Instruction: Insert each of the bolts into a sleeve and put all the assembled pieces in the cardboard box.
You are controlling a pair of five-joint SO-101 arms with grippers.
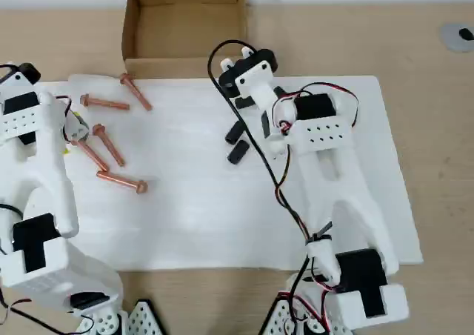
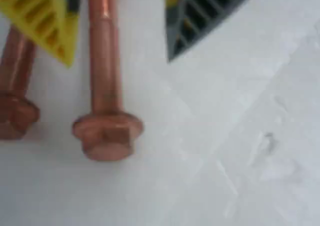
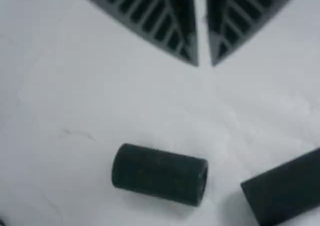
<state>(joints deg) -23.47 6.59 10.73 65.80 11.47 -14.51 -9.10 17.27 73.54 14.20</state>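
Left part of the white foam mat: five copper-coloured bolts lie flat and scattered, none in a sleeve. The left fingers sit over the middle pair. The high view gives their place, and the left wrist view gives their state: spread wide, one yellow, one dark and ribbed. One bolt lies on the mat between them, close beside the yellow one. It has a smooth shank and a flanged hexagonal head. A second bolt lies alongside, partly behind the yellow finger.

Far edge, left of centre: the open-topped cardboard box stands on the wooden tabletop, against the mat.

Centre: two black sleeves lie on their sides, near each other, just beside the right arm. They are short and matt.

The right wrist view shows the right fingers, dark and ribbed, drawn together to a thin slit with nothing between them. One sleeve lies just beyond their tips.
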